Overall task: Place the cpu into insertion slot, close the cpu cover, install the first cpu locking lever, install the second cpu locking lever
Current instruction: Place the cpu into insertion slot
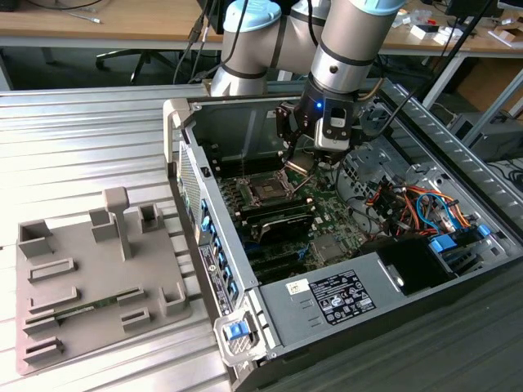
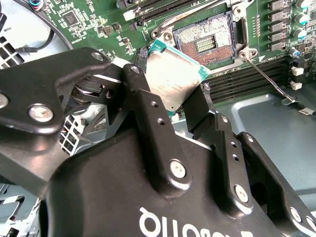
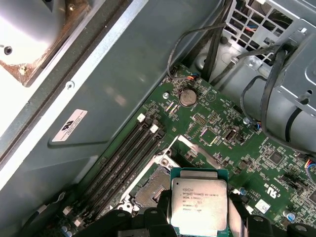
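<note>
Just above the motherboard point(image 3: 212, 128), near the bare socket point(image 2: 206, 43): cpu point(image 2: 174, 79), tilted, pinched at opposite edges by the end effector point(image 2: 170, 94); open air beneath. Arm point(image 1: 343, 49) points steeply down into the computer case point(image 1: 237, 122).

Small printed lines are showing on the cpu point(image 3: 199, 206) top in the first wrist view, only partly readable. A white sticker point(image 3: 68, 125) is sitting on the case wall point(image 3: 123, 84) and a white-and-black label point(image 1: 341, 296) on the power supply point(image 1: 282, 320), neither legible.
</note>
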Robot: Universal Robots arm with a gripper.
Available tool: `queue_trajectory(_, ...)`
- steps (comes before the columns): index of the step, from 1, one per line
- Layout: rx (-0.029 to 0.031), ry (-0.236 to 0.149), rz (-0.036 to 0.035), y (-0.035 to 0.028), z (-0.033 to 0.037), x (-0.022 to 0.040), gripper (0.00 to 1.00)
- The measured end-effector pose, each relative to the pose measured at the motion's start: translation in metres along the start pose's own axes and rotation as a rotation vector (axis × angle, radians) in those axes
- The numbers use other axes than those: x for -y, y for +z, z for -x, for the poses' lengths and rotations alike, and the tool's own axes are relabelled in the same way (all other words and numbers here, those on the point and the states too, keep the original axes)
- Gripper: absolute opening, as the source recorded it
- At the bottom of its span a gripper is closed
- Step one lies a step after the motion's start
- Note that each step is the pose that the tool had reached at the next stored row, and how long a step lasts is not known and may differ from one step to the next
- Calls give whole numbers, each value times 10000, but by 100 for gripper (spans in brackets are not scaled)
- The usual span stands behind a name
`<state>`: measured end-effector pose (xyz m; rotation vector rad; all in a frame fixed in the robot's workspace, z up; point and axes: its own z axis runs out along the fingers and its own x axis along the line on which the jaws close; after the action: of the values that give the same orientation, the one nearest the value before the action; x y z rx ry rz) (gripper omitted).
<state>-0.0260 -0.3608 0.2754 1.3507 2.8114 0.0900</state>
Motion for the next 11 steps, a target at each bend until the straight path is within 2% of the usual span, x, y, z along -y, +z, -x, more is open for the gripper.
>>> queue_trajectory(11, 7, 112, 1, 3, 0, 0, 54)
